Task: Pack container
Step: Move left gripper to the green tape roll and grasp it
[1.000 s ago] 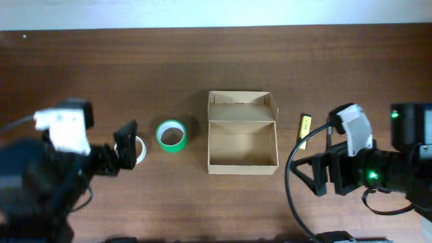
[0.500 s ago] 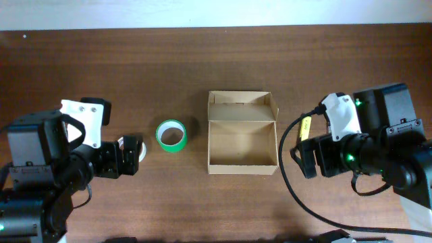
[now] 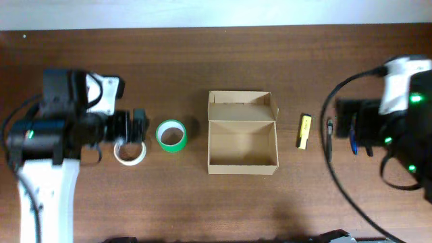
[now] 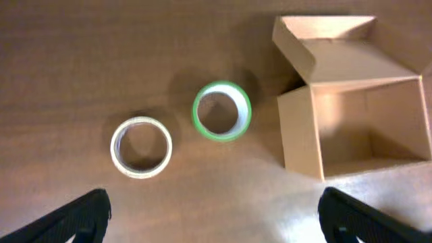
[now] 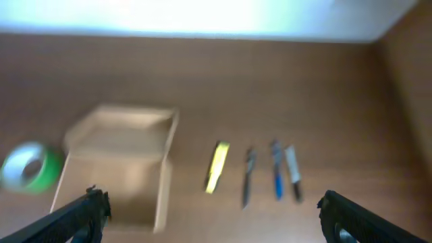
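Note:
The container (image 3: 243,160), a tan cardboard box, stands open and empty at the table's middle, with its flap lid (image 3: 243,106) folded back on the far side. It also shows in the left wrist view (image 4: 300,131) and the right wrist view (image 5: 118,145). A green tape roll (image 3: 171,136) and a white tape roll (image 3: 129,152) lie to its left. A yellow marker (image 3: 305,131) and several pens (image 3: 329,131) lie to its right. My left gripper (image 3: 129,127) is open and empty above the white roll (image 4: 141,147). My right gripper (image 3: 356,128) is open and empty above the pens (image 5: 277,169).
The dark wooden table ends at a pale wall strip (image 3: 216,13) along the far edge. The green roll also shows in both wrist views (image 4: 221,111) (image 5: 27,169), and the yellow marker shows in the right wrist view (image 5: 216,167).
My left arm has moved down over the white roll. My right arm has moved right, away from the box, to over the pens. The objects have not moved.

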You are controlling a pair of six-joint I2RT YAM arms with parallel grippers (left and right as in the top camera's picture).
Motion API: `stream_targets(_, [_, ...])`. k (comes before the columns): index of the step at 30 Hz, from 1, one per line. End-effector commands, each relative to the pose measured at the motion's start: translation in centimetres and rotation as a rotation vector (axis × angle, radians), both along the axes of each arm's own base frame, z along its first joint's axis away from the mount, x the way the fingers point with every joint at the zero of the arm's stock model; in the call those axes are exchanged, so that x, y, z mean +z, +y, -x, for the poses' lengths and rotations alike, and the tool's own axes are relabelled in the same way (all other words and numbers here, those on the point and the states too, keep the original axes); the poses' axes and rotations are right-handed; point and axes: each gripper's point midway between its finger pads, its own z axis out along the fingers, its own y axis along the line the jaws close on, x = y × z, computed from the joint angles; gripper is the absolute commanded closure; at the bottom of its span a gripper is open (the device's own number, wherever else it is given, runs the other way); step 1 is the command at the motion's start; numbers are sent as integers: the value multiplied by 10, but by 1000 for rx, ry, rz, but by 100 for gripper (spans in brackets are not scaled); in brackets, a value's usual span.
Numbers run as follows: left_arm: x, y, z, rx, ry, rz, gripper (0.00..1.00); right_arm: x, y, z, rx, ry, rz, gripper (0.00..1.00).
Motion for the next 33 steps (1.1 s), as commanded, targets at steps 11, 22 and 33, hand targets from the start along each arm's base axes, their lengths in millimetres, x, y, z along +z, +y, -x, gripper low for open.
stream_targets(11, [-115,-91,-82,-298,190,63,8,66,-29,-12,-173,-167,59,1])
stream_targets(22, [-212,-116,-72,-341,415,-153,32,63,-15,-7,-100,-151,6,1])
stream_targets(33, [-215,-95,-68,-317,441,-271,34,45,-13,-14,-97,-85,26,1])
